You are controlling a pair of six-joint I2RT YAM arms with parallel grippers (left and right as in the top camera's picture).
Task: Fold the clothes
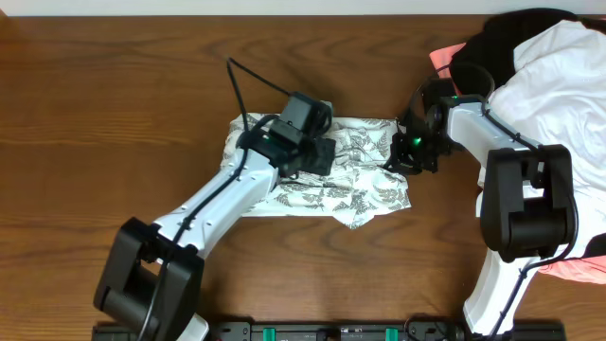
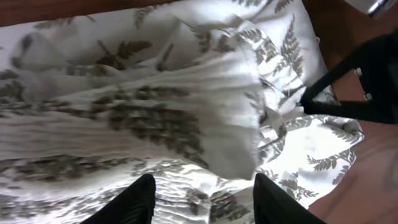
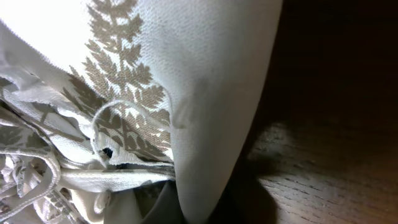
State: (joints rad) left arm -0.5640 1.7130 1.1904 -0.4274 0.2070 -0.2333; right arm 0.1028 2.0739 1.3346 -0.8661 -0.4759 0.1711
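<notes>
Leaves the clothes (image 1: 365, 194) mid-desk, rumpled, lying lengthwise from left to right. Farther back, spreads the left end effector (image 2: 204, 190) above the cloth's middle and pinches the right hem with the right end effector (image 1: 404, 153), seemingly better placed to carry it leftward.

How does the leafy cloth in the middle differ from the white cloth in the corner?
The leafy cloth is printed all over with grey-green ferns; the white cloth is plain. The leafy cloth lies spread low on the table between the two arms; the white cloth is heaped at the table's edge with a black garment and a pink garment. Both are white, soft and rumpled.
</notes>
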